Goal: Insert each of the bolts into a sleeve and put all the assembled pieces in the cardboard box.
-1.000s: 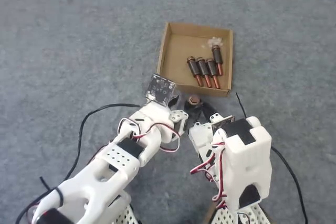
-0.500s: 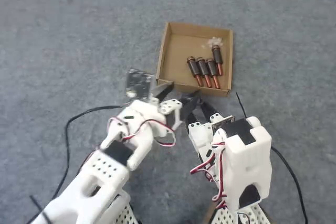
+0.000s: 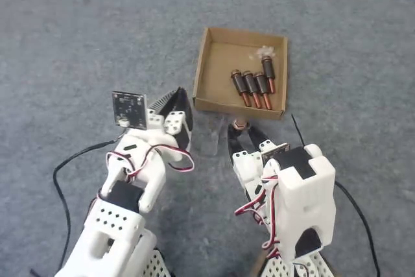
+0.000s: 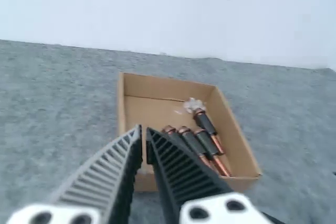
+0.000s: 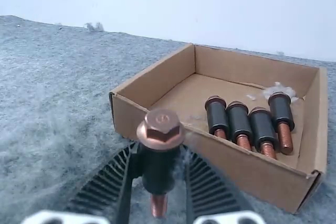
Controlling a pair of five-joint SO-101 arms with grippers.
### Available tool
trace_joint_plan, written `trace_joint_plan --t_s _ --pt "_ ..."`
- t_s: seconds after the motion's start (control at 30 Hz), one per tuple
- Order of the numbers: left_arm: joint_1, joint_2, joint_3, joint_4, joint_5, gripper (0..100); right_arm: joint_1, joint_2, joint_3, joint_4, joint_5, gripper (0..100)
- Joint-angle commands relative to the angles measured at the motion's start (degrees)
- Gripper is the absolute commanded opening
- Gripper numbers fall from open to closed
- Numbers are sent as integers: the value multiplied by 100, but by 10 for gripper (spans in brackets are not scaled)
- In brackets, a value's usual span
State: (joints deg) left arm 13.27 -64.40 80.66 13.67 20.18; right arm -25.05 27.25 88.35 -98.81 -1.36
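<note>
The cardboard box (image 3: 202, 63) lies on the grey carpet and holds several assembled bolt-and-sleeve pieces (image 3: 254, 84) side by side. My right gripper (image 3: 245, 133) sits just in front of the box's near wall, shut on a copper bolt in a black sleeve (image 5: 159, 158); the bolt's head (image 5: 160, 128) points up. Beyond that piece stands the box (image 5: 152, 80) with its pieces (image 5: 249, 124). My left gripper (image 3: 178, 100) is left of the box's near corner, shut and holding nothing. Past its fingertips (image 4: 143, 128) are the box (image 4: 122, 98) and pieces (image 4: 197, 140).
Grey carpet stretches on all sides of the box, with wide room to the left and far side. A white scrap (image 3: 264, 50) lies in the box's far corner. Black cables trail beside both arm bases (image 3: 78, 157).
My left gripper drew away from the piece in the right gripper, swung left and shut. The right arm kept still with the piece.
</note>
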Motion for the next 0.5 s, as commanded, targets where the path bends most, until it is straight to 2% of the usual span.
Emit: trace_joint_plan --t_s 0.0,0.1,0.2,0.47 --pt "-343 -193 66 9 26 10 92 -92 -88 -101 62 6" --pt "-404 -193 347 -18 -9 10 92 -92 -70 -101 62 6" --pt "-519 -193 611 -18 -360 10 92 -92 -70 -101 62 6" --pt "-1248 -193 1358 -26 -993 10 101 -92 -53 -101 62 6"
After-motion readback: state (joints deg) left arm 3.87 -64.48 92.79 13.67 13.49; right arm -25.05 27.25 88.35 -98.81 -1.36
